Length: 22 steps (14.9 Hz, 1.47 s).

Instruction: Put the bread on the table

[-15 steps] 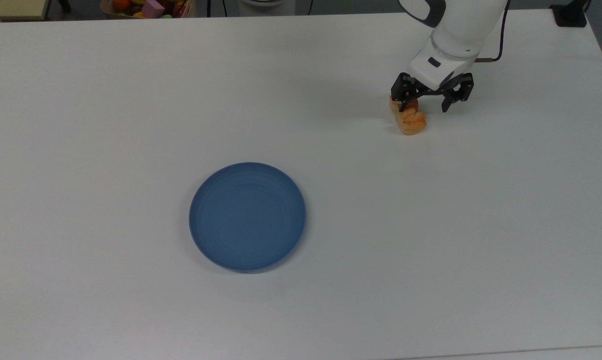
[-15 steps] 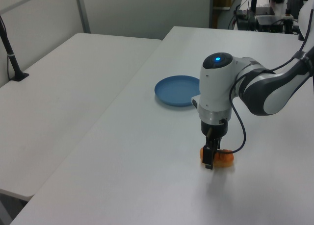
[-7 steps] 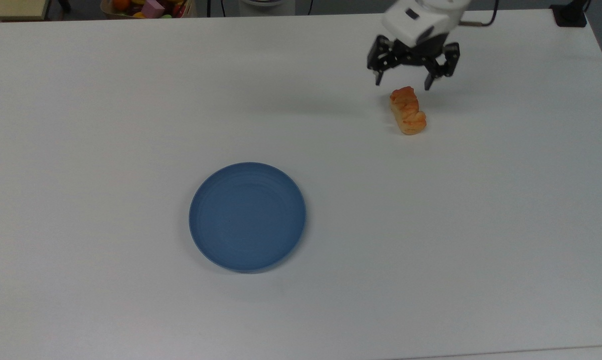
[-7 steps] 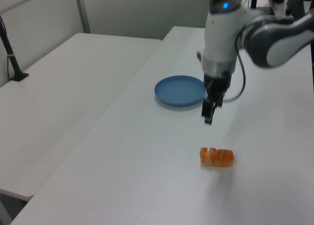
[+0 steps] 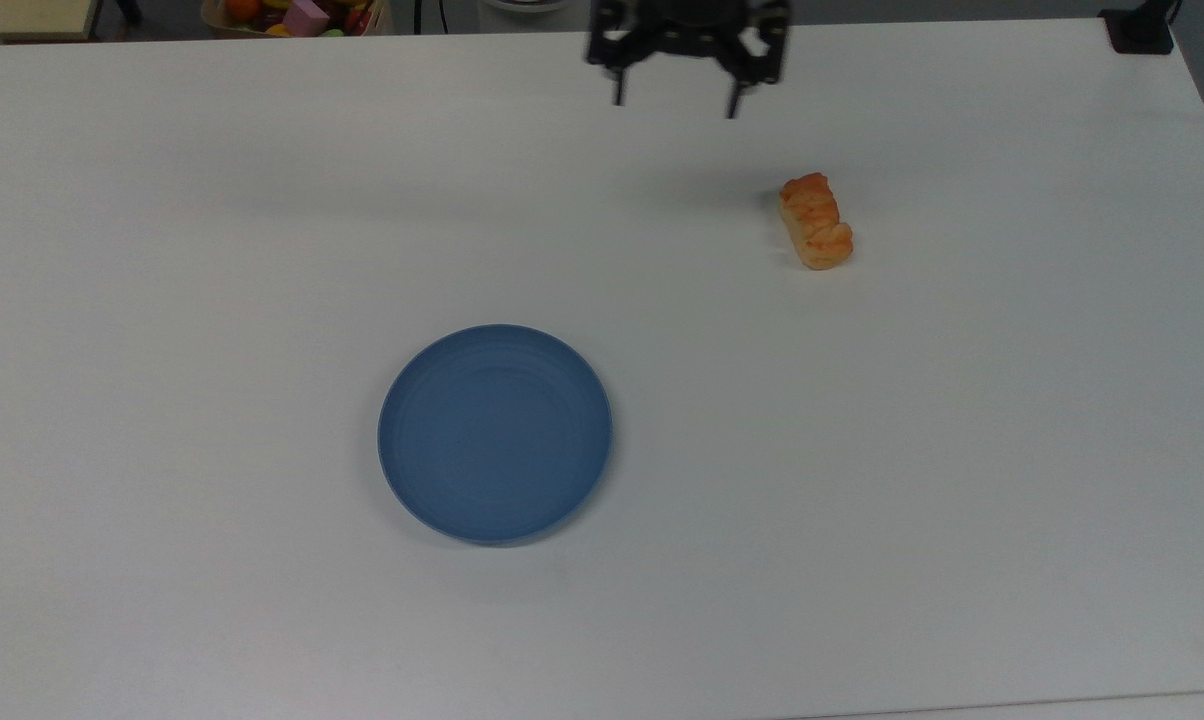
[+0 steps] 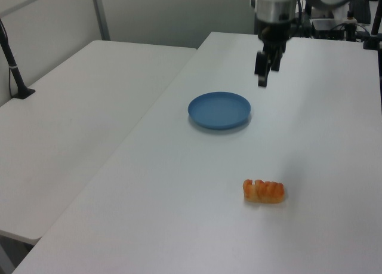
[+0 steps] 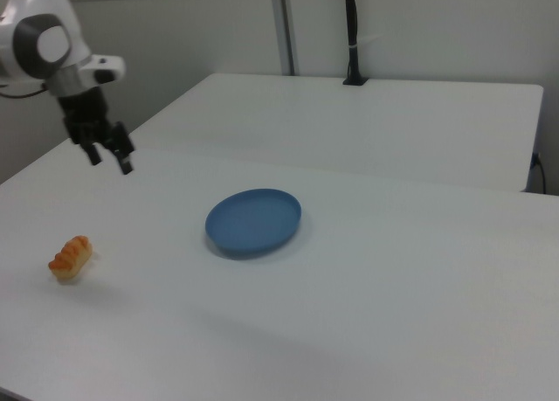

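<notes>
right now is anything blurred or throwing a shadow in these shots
Top view: the gripper is smeared and soft-edged, while the bread is sharp; a faint grey shadow lies on the table just to the top view's left of the bread. Left view: the bread casts only a faint shadow. Right view: a soft shadow rims the blue plate; lighting is even, no glare.

A plain white worktop [image 5: 962, 450] is seen, smooth and matte, with two things resting directly on it. A round blue plate [image 5: 495, 433] is set near the middle, bare of contents, and a small golden-orange bread loaf [image 5: 816, 221] is laid flat on the bare surface toward the top view's upper right, well apart from the plate.
</notes>
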Each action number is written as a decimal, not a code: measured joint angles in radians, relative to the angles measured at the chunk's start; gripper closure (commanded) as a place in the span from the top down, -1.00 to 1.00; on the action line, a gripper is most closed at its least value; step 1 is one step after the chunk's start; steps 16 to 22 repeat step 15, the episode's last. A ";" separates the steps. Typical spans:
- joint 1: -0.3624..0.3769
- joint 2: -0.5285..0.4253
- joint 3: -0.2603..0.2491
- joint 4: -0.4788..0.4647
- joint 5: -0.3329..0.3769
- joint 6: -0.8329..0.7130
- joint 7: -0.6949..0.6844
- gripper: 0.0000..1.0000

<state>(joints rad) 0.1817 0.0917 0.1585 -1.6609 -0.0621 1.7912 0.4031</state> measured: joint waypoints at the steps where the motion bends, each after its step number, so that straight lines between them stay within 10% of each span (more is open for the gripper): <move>1: -0.002 -0.010 -0.041 0.001 0.007 -0.010 -0.040 1.00; 10: -0.036 -0.031 -0.312 0.000 0.016 -0.031 -0.262 1.00; 22: -0.055 -0.031 -0.327 -0.006 0.015 -0.033 -0.264 1.00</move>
